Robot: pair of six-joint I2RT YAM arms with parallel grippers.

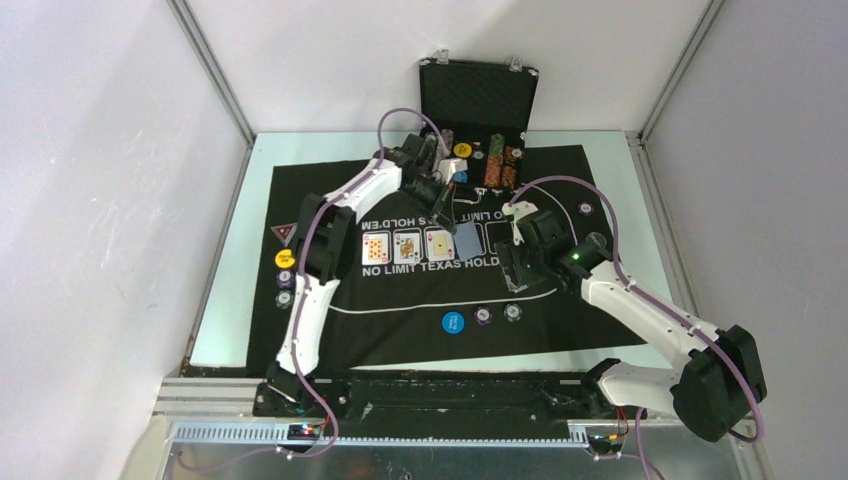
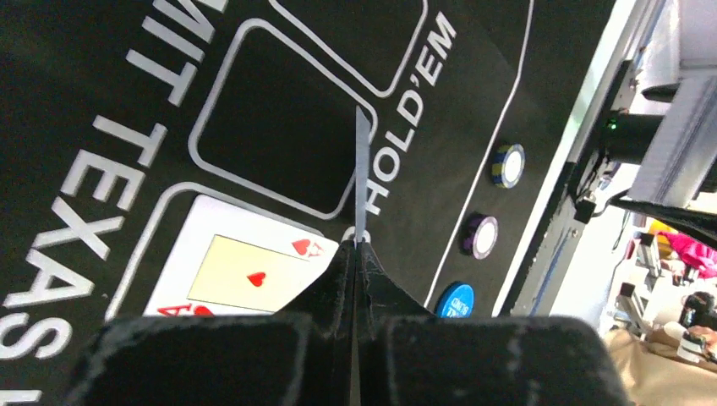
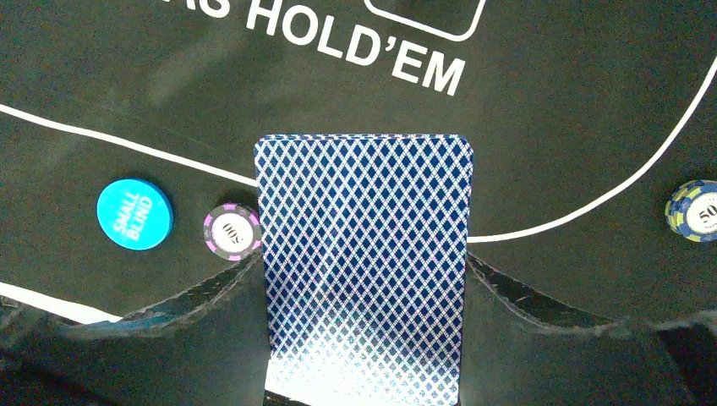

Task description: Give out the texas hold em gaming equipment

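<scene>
The left end effector (image 2: 357,247) is clamped shut on a single card (image 2: 363,173), seen edge-on from the wrist; the card juts straight out past the fingertips, its long axis running on in line with the fingers. Beneath it lies the black mat (image 1: 600,300), and the coming move turns on one relation: the empty outlined box (image 2: 270,127) sits to the left of the card's edge in the wrist view, right beside the ace of hearts (image 2: 245,275). From above, the held card (image 1: 467,240) hangs at the box just right of the three face-up cards (image 1: 407,245) — so the left arm is much the nearer, and I judge it needs only to lower and release. The right end effector (image 3: 363,283) grips blue-backed cards (image 3: 363,220) by their long edges, back upward; whether one or a stack I cannot tell. It waits nearer the robot, above the curved line by the small blind button (image 3: 134,214).
</scene>
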